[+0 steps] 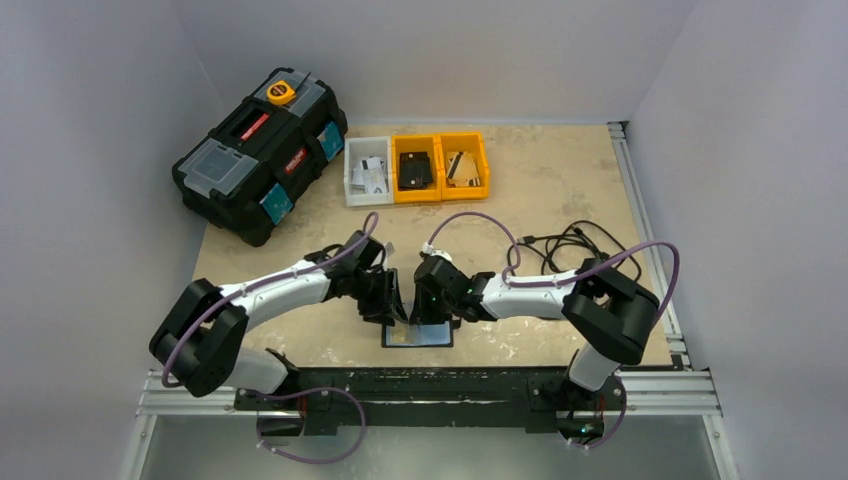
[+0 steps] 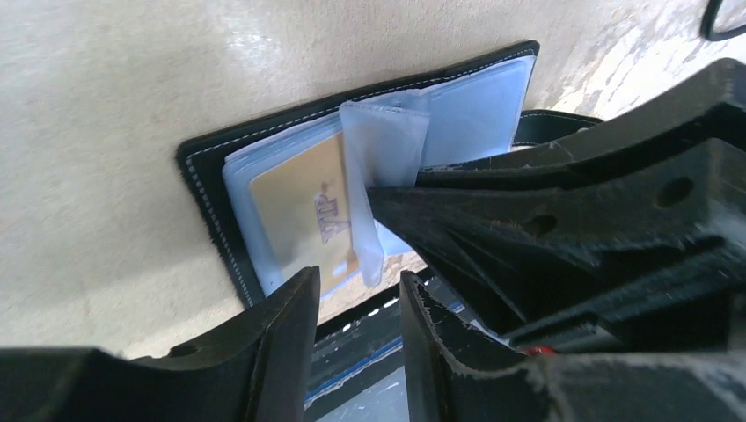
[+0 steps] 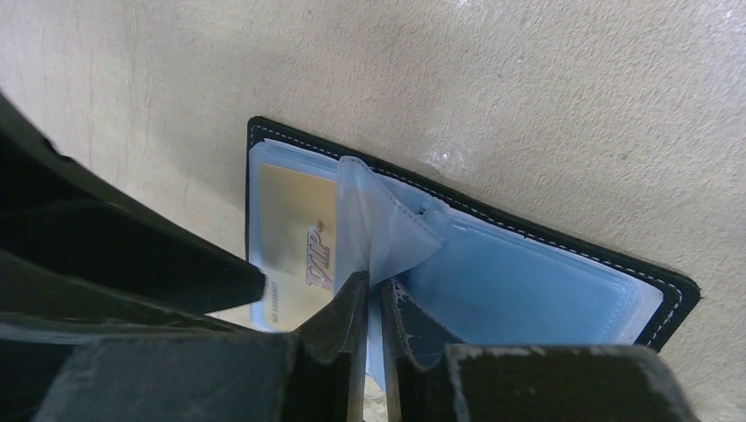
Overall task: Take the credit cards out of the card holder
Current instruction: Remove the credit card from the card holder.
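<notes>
Card holder [image 1: 417,336] lies open at the middle of the table's [image 1: 560,200] near edge, with a gold card [image 2: 299,211] showing in its pocket. Right gripper [image 3: 369,286] is pinched on a clear plastic sleeve [image 3: 387,233] standing up from it. Left gripper [image 2: 359,277] sits just beside, jaws narrowly apart, holding nothing.

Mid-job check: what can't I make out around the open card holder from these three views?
- Left wrist view: the right gripper covers the card holder on its right side, pockets included.
- Right wrist view: the left gripper hides the gold card at its lower left corner; small print blurred.
- Pinched plastic sleeve: cloudy, so a card inside cannot be told.
- Top view: the holder is small, partly under both grippers; no cards can be told apart.
</notes>
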